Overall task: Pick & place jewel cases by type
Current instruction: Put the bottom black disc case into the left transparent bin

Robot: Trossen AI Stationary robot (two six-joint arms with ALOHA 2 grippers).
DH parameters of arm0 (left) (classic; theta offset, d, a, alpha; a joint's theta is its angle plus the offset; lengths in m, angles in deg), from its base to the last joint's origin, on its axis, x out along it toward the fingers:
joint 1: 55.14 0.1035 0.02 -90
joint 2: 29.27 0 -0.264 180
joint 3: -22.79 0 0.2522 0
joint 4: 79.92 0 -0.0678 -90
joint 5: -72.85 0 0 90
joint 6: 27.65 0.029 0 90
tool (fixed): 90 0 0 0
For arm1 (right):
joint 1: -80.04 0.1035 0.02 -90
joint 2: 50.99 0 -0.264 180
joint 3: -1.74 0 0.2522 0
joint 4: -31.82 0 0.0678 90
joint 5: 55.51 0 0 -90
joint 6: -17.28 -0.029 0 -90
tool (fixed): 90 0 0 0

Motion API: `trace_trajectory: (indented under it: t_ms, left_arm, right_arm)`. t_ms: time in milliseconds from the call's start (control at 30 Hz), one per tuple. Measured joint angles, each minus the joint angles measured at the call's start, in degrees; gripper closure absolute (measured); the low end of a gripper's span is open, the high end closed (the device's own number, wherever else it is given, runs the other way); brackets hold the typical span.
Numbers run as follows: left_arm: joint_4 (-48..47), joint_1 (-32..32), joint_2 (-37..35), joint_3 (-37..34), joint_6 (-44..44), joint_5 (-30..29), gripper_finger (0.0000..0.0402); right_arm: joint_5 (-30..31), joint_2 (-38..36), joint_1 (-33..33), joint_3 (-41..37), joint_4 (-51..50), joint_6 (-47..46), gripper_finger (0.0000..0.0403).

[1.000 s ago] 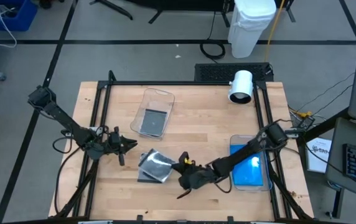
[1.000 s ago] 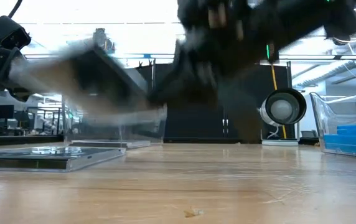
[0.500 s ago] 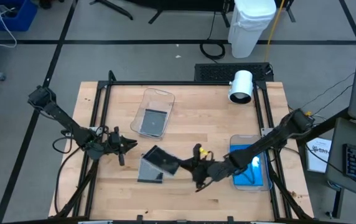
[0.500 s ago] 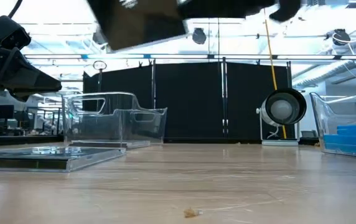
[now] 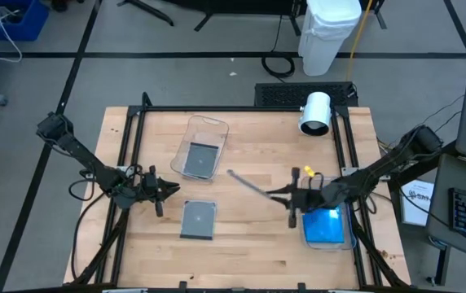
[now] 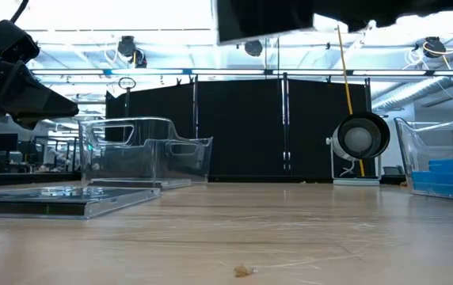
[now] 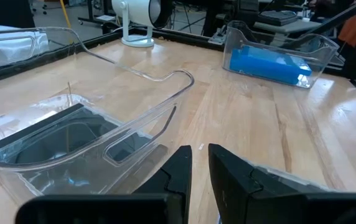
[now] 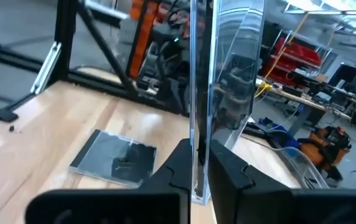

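**Right pincer holds clear case edge-on above table centre**

Right pincer sits mid-table, just left of the tub w/ blue cases, fingers clamped on a clear-fronted jewel case. From above the case shows only as a thin slanted line, so it's tilted on edge, off the table. Right wrist view: same case stands upright btwn the two dark fingers, gripped at its lower edge.

Second grey case lies flat on the table, front-left of centre, apart from both arms. Another dark case lies inside the clear tub at back-left. Blue cases stacked in the right tub, near table's right edge.

Left pincer waits at the left side, near the flat grey case, not touching it; fingers nearly together w/ a narrow gap, nothing held.

White fan-like unit stands at back-right of table
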Motion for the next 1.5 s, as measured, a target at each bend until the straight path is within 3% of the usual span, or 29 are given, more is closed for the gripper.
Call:
trace_trajectory:
  t_ms: [400, 933, 1133, 1500]
  left_arm:
    - [0.0, 0.0, 0.01, 0.0, 0.0, -0.02, 0.0339]
    - [-0.01, -0.01, 0.02, 0.0, 0.0, 0.0, 0.0339]
    - [0.0, 0.0, 0.02, 0.0, 0.0, 0.0, 0.0339]
    - [0.0, -0.02, 0.02, 0.0, 0.0, 0.0, 0.0339]
  right_arm:
    - [0.16, -4.67, -0.19, -14.95, 17.67, -0.41, 0.0384]
    - [-0.47, -6.32, -0.37, -15.81, 16.97, -2.55, 0.0384]
    - [-10.12, -6.32, -0.35, -15.81, 18.07, -4.66, 0.0384]
    - [-22.14, -6.32, -0.44, -15.8, 18.99, -8.77, 0.0384]
